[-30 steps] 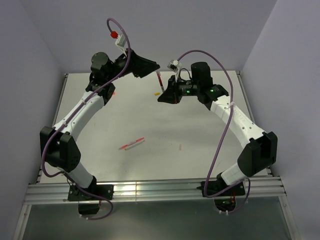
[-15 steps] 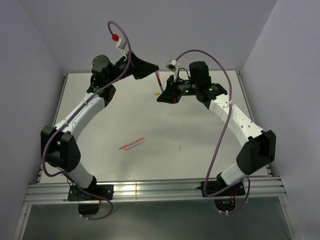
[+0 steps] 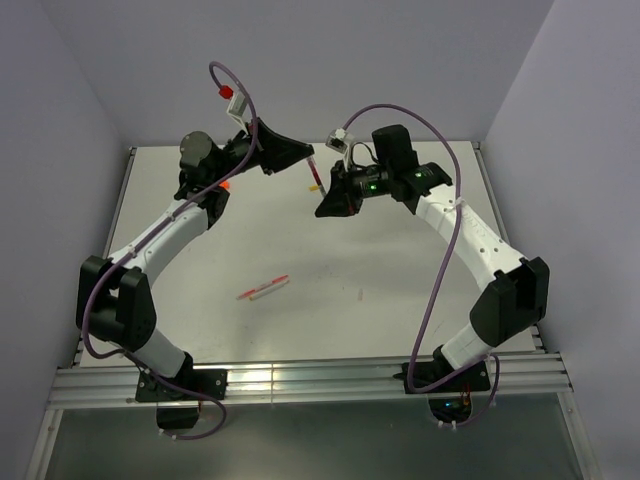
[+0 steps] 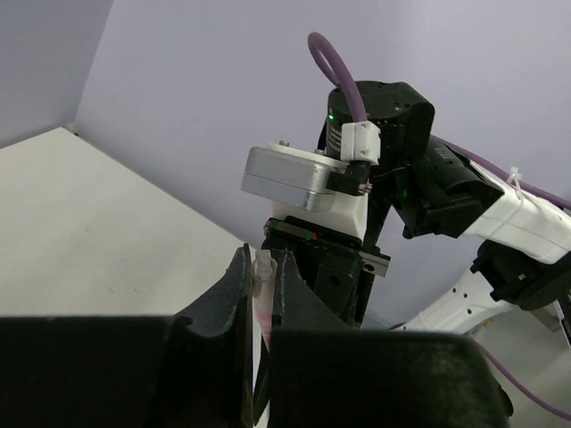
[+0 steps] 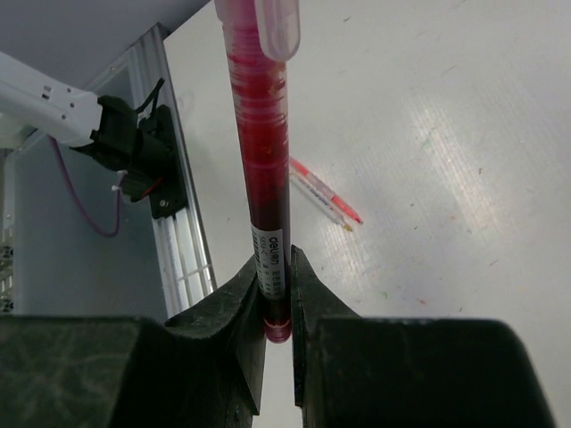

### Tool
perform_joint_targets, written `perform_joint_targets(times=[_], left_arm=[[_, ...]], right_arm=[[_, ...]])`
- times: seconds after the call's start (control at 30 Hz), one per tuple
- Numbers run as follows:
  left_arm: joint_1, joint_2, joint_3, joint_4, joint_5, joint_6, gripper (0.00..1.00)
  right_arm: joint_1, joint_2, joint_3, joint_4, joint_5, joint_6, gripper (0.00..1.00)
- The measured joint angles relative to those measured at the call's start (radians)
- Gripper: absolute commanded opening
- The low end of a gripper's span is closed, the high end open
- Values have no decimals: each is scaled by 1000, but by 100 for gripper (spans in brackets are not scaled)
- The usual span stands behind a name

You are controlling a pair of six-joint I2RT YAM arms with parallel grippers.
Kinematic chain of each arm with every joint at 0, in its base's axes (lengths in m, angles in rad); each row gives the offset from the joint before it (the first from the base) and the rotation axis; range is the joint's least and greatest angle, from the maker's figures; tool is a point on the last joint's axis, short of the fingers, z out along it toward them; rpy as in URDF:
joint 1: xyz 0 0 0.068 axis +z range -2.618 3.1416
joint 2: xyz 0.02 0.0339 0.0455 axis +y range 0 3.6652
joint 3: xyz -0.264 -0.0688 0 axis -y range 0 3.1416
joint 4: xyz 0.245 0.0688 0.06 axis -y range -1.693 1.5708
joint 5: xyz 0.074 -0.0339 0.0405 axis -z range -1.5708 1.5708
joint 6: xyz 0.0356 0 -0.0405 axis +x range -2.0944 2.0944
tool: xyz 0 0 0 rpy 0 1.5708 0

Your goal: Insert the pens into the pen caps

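The right gripper [image 5: 275,272] squeezes the dark-red pen [image 5: 257,134]. The left gripper [image 4: 261,283] pinches the white cap [image 5: 277,27] at the pen's far end. A crooked push could pop the cap loose.

- The left arm [image 3: 165,225] arches up from its base with the elbow bent and reaches toward the far middle.
- The left gripper [image 4: 260,272] is pinched on a white cap [image 4: 262,263].
- The right arm [image 3: 470,235] mirrors it, wrist turned leftward.
- The right gripper [image 5: 277,285] clamps the end of a dark-red pen [image 5: 261,160], close to the left gripper.
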Motion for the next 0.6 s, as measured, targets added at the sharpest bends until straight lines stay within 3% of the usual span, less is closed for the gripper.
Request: perform_joint_targets(times=[0.3,0.6], left_arm=[[-15,-28,-104,132,35,5,0],[-45,-39,-105,134,35,80,0]], right_arm=[[0,6,21,-139,-74,-45,0],[3,40,88,-254,-95,-97,0]])
